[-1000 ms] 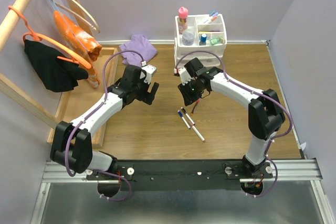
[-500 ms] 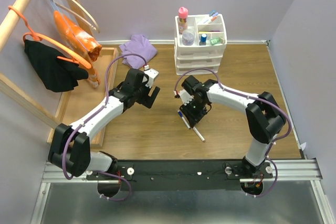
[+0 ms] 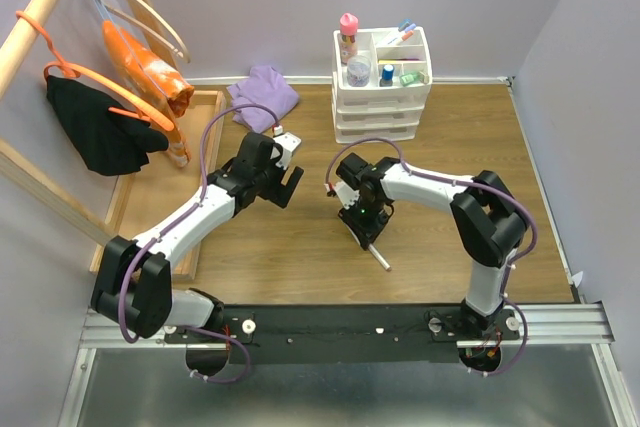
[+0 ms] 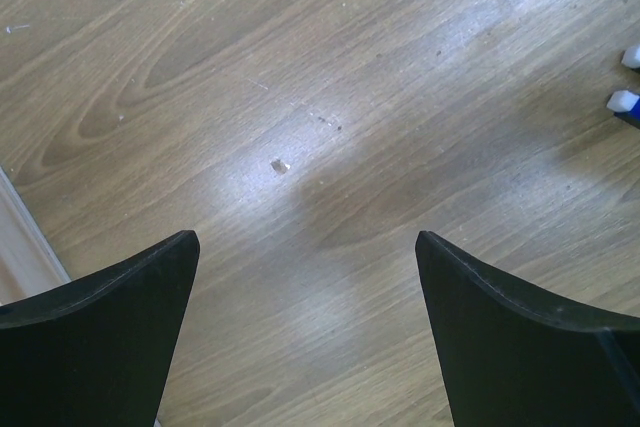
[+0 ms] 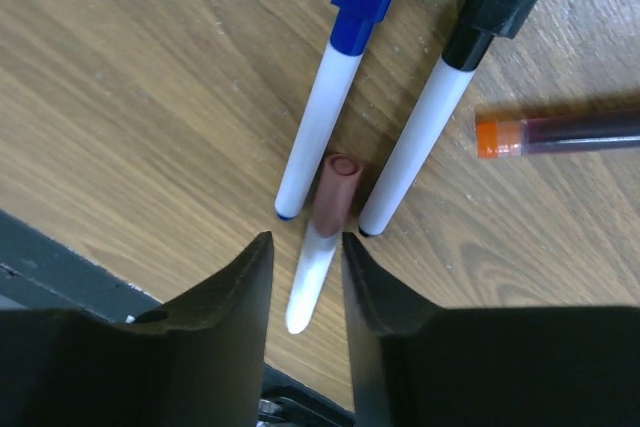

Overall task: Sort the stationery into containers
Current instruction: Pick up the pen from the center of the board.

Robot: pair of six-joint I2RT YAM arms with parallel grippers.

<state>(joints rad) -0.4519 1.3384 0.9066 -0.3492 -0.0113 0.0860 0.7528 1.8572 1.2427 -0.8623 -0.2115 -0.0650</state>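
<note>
Three thin white markers lie together on the wooden table: one blue-capped [image 5: 325, 117], one black-capped [image 5: 430, 127] and one brown-capped [image 5: 335, 192] between them. My right gripper [image 3: 362, 219] is down over them. Its jaws [image 5: 305, 237] are narrowly open and straddle the brown-capped marker's white barrel, with a small gap showing. That marker's tail [image 3: 382, 261] pokes out below the gripper. My left gripper [image 3: 290, 182] is open and empty over bare table [image 4: 305, 247]. The white drawer unit [image 3: 385, 107] at the back holds a pink-capped glue bottle [image 3: 348, 35], a grey jar [image 3: 358, 71] and more stationery in its top tray.
A dark pen with an orange end [image 5: 560, 133] lies just right of the markers. A purple cloth [image 3: 265, 87] lies left of the drawers. A long wooden tray [image 3: 140, 197] and a hanger rack [image 3: 100, 97] stand along the left side. Walls close off the back and right.
My right gripper has moved from in front of the drawers, toward the near side and down onto the markers. The left arm has barely moved.
</note>
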